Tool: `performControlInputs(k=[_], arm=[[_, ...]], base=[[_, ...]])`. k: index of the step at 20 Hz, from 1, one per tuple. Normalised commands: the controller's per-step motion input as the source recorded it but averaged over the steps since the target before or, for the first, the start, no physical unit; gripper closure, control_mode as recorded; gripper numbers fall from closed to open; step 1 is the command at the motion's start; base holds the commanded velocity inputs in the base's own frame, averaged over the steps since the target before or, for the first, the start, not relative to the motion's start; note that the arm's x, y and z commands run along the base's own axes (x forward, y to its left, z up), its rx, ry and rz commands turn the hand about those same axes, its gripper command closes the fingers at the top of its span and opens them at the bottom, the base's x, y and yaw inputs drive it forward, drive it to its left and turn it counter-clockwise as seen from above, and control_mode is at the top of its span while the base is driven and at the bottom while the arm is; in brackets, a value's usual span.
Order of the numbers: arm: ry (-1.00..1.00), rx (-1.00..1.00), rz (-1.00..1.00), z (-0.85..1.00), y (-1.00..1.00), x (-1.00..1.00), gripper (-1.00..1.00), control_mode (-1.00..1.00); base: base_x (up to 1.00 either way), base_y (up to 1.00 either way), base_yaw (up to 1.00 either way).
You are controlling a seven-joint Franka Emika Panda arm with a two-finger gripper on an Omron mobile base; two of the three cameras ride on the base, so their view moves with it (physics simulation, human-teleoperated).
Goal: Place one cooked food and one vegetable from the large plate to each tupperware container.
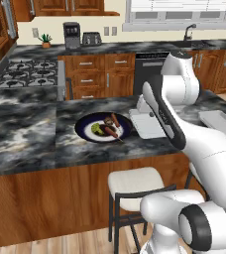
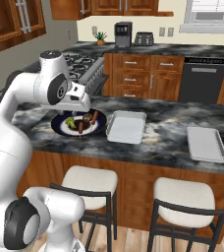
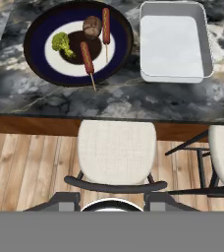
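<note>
The large plate (image 3: 35, 44) lies on the dark marble counter. It holds a green broccoli floret (image 3: 61, 42), a brown round piece (image 3: 92, 25) and two sausages on sticks (image 3: 87, 56). One tupperware container (image 3: 175, 44) stands empty right beside the plate (image 2: 57, 127), and is partly hidden by my arm in the left base view (image 1: 144, 129). The second container (image 2: 206, 143) lies further right, also empty. My gripper (image 3: 111, 203) hangs high above the plate area, open, with nothing between its widely spread fingertips.
Two cushioned stools (image 2: 92, 179) stand under the counter's front edge. At the back are a gas stove (image 1: 28, 72), a coffee machine (image 1: 71, 33), a toaster (image 1: 91, 38) and a sink faucet (image 1: 188, 31).
</note>
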Motion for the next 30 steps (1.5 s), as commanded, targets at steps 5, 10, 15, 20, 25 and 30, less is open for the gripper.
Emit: performControlInputs(k=[5,10,15,20,25,30], arm=[[0.00,0.01,0.00,-0.07,0.09,-0.06,-1.00,-1.00],[0.02,0.00,0.01,-0.44,0.25,0.54,-1.00,-1.00],[0.12,0.00,0.10,-0.45,0.20,0.56,-1.00,-1.00],[0.21,0.00,0.10,-0.36,0.18,0.65,-1.00,-1.00],[0.13,0.00,0.07,-0.39,0.31,0.59,-1.00,-1.00],[0.06,0.05,0.04,-0.52,0.21,0.55,-1.00,-1.00]], base=[[0.00,0.00,0.00],[0.00,0.00,0.00],[0.00,0.00,0.00],[0.00,0.00,0.00],[0.00,0.00,0.00],[0.00,0.00,0.00]])
